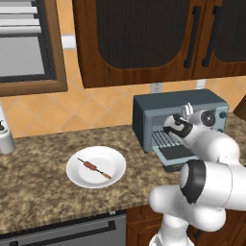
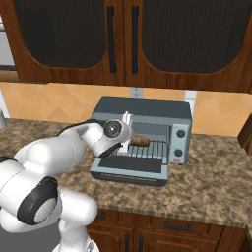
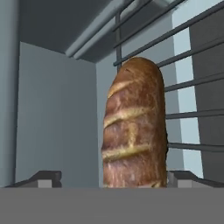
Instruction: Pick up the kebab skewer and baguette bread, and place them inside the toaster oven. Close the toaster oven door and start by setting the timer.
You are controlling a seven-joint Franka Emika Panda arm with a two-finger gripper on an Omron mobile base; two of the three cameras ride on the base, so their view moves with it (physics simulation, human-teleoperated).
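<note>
Speckled surface (image 1: 43,192): your kebab skewer (image 1: 94,168) lies on the white plate (image 1: 77,176), not yet fetched.
Gripper (image 3: 113,177): spread wide, baguette bread (image 3: 134,127) between the fingertips, pinching nothing.
Toaster oven (image 2: 147,110): loaf on its rack.
Toaster oven door (image 2: 129,170): down; closing and timer remain.

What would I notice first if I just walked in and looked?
The stubby reddish-brown baguette lies on the wire rack inside the open blue-grey toaster oven, with the robot's pincer spread wide either side of it. Off to the left, a thin kebab skewer waits on a round white plate.
</note>
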